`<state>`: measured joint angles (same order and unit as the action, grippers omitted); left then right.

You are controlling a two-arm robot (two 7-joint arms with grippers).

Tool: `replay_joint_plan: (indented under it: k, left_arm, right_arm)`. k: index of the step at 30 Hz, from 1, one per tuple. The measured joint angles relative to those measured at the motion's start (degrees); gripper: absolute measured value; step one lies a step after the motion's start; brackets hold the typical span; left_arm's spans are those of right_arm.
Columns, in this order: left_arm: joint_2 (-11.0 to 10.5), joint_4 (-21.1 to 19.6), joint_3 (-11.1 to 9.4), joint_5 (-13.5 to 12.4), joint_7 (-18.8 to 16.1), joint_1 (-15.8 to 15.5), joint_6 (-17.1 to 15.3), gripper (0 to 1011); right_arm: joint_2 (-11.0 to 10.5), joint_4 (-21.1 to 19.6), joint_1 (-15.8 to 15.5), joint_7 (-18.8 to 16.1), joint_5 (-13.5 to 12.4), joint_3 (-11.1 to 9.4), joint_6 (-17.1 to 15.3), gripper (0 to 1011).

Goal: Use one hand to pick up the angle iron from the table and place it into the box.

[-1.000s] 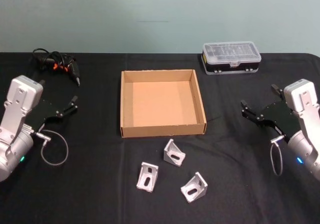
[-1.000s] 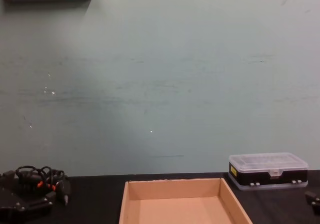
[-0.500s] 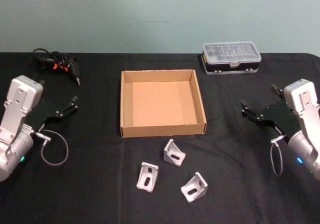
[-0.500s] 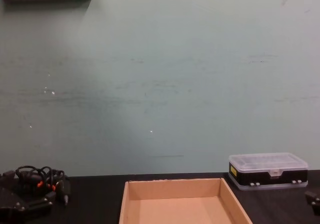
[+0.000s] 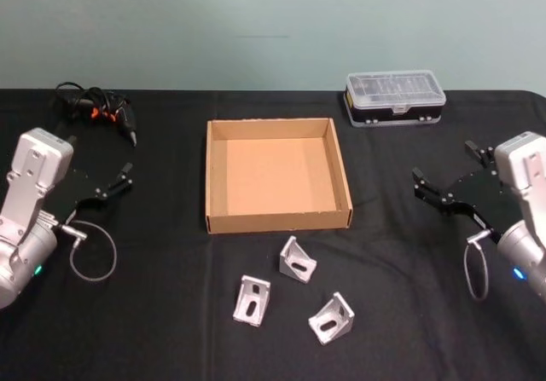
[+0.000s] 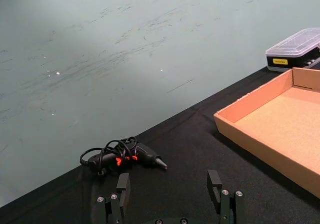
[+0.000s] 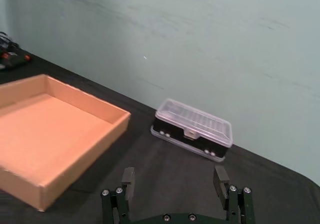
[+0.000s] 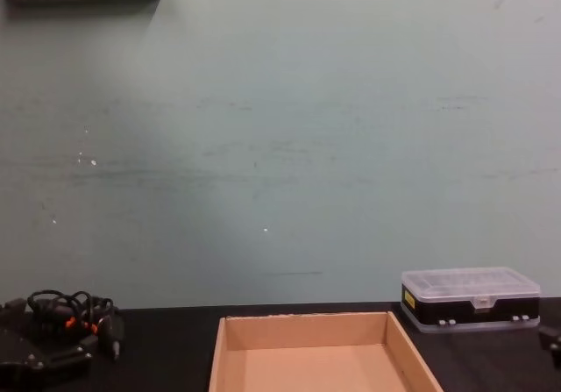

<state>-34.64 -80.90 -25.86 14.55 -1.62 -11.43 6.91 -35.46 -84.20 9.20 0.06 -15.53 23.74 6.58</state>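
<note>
Three silver angle irons lie on the black table (image 5: pixel 162 321) in front of the box: one (image 5: pixel 297 260) close to its front wall, one (image 5: pixel 252 301) nearer me on the left, one (image 5: pixel 332 319) on the right. The tan cardboard box (image 5: pixel 277 220) sits mid-table with nothing inside; its walls also show in the wrist views (image 6: pixel 250 103) (image 7: pixel 75 156). My left gripper (image 5: pixel 99 154) hovers open at the table's left, well clear of the irons. My right gripper (image 5: pixel 443 161) hovers open at the right. Both wrist views show spread fingers (image 6: pixel 122 182) (image 7: pixel 128 176) with nothing between them.
A clear-lidded plastic case (image 5: pixel 395 97) with a black base stands at the back right, beyond the box. A black tool with orange marks and a coiled cable (image 5: pixel 98 111) lies at the back left. A green wall rises behind the table.
My right gripper has drifted slightly to the right, away from the box. The left arm, the angle irons and the box have not moved.
</note>
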Motion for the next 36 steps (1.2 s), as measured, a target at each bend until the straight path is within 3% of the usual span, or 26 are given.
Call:
replay_joint_plan:
  k: [9, 14, 15, 19, 24, 27, 36]
  left_arm:
    - [0.0, 0.0, 0.0, 0.0, 0.0, 0.0, 0.0, 1011]
    - [0.0, 0.0, 0.0, 0.0, 0.0, 0.0, 0.0, 1011]
    - [0.0, 0.0, 0.0, 0.0, 0.0, 0.0, 0.0, 1011]
    - [0.0, 0.0, 0.0, 0.0, 0.0, 0.0, 0.0, 1011]
    - [0.0, 0.0, 0.0, 0.0, 0.0, 0.0, 0.0, 1011]
    - [0.0, 0.0, 0.0, 0.0, 0.0, 0.0, 0.0, 1012]
    - [0.0, 0.0, 0.0, 0.0, 0.0, 0.0, 0.0, 1011]
  right_arm:
    - [-3.4, -9.3, -4.9, -3.8, -4.6, -3.9, -2.6, 1003]
    - [-6.1, -16.3, -7.9, -9.2, -10.9, -6.5, -7.9, 1003]
    - [-6.1, -16.3, -7.9, -9.2, -10.9, -6.5, -7.9, 1003]
    - [-7.7, -20.2, -9.4, -14.3, -16.9, -7.8, -13.6, 1003]
    - [-8.9, -22.3, -9.9, -20.8, -22.9, -8.1, -20.2, 1003]
    - [-9.4, -22.6, -9.8, -22.9, -24.8, -7.5, -22.8, 1003]
    - [-9.8, -21.9, -8.7, -23.4, -27.1, -4.4, -27.0, 1003]
